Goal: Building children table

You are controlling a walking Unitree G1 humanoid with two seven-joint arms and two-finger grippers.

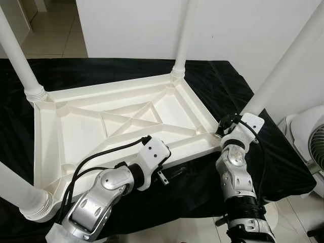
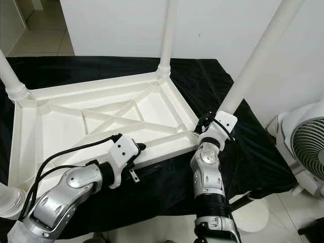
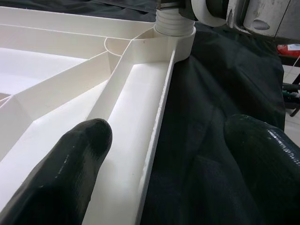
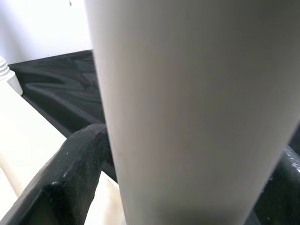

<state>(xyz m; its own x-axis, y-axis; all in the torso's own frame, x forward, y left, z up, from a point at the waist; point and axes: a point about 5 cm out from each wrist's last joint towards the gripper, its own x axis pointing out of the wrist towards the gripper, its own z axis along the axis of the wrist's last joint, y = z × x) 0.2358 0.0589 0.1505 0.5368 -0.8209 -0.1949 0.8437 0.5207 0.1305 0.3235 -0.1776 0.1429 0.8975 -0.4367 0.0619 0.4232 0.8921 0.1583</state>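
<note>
Left eye view shows our upturned white table top (image 1: 81, 134) on black cloth (image 1: 223, 86), four legs (image 1: 185, 30) standing in its corners. Our left gripper (image 3: 161, 154) straddles the near rim, fingers wide. Our right gripper (image 4: 187, 187) clasps the near-right leg (image 4: 187, 93). One fan (image 2: 306, 147) stands rightmost.

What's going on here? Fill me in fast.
A humanoid robot is putting together a white children's table. The tabletop lies upside down on a black cloth, with a leg standing up at each of its four corners. The right gripper is closed around the base of the leg at the near right corner. The left gripper is open, straddling the near edge of the tabletop, one finger over the white frame and the other over the cloth.
</note>
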